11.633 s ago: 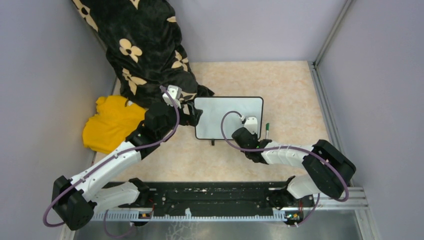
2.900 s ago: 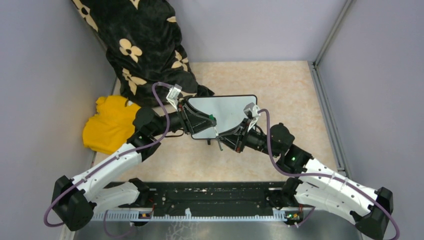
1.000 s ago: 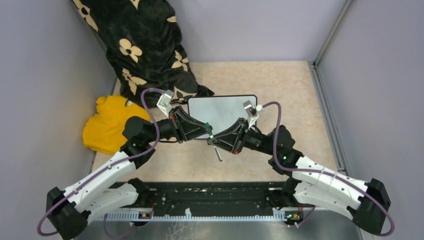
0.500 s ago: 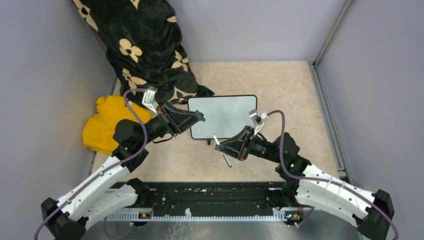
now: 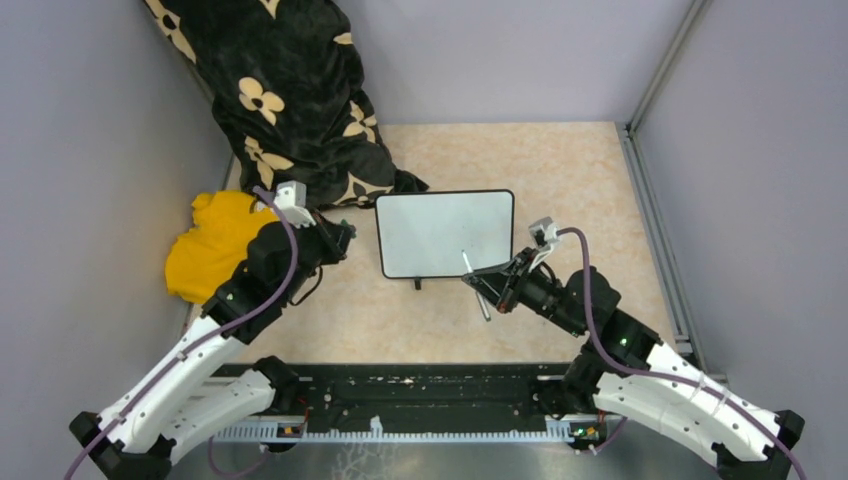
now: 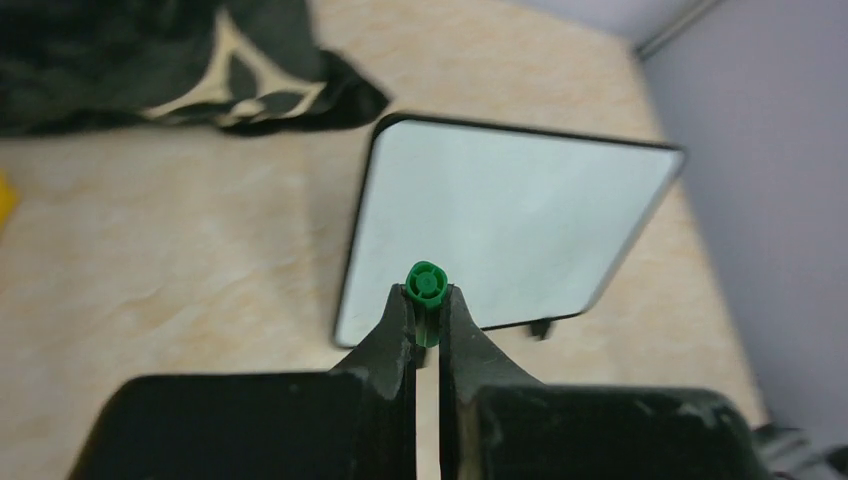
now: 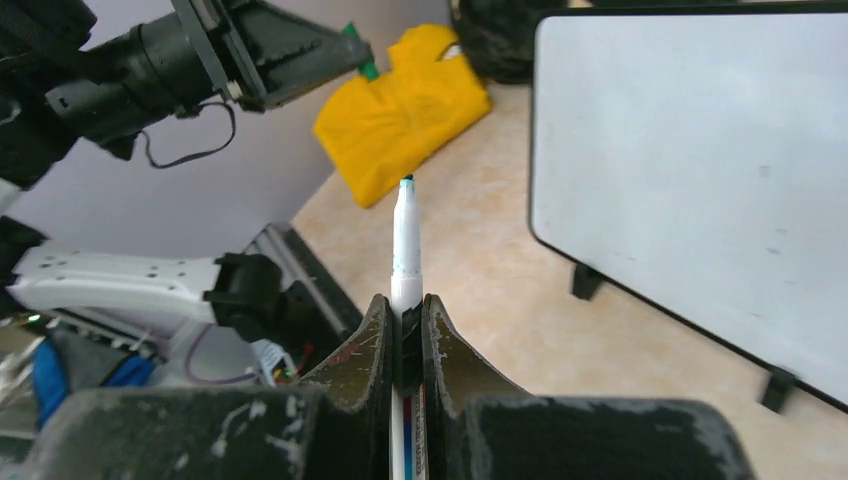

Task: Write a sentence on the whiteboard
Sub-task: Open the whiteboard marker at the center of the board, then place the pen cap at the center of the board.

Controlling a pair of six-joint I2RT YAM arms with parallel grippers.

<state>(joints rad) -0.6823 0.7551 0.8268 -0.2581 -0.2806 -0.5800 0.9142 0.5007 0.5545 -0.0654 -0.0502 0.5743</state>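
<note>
The whiteboard [image 5: 445, 233] stands propped on the beige table, black-framed, its face bare white; the sentence does not show on it. My right gripper [image 5: 484, 287] hovers off the board's near right corner, shut on a white marker [image 5: 467, 266]. In the right wrist view the marker [image 7: 405, 245] stands uncapped between the fingers, green tip up, with the whiteboard [image 7: 690, 170] to its right. My left gripper [image 5: 338, 232] is left of the board, shut on the green marker cap [image 6: 425, 285]. The whiteboard [image 6: 510, 230] lies beyond that cap in the left wrist view.
A yellow cloth [image 5: 220, 245] lies at the left wall, with a black flowered cloth [image 5: 290, 90] piled behind it. Grey walls close three sides, and a metal rail [image 5: 650, 200] runs along the right. The arms' black base bar [image 5: 430, 400] spans the near edge.
The two grippers have drawn apart. The left one carried the green cap left, off the board. The right one carried the marker right and nearer the board's front corner.
</note>
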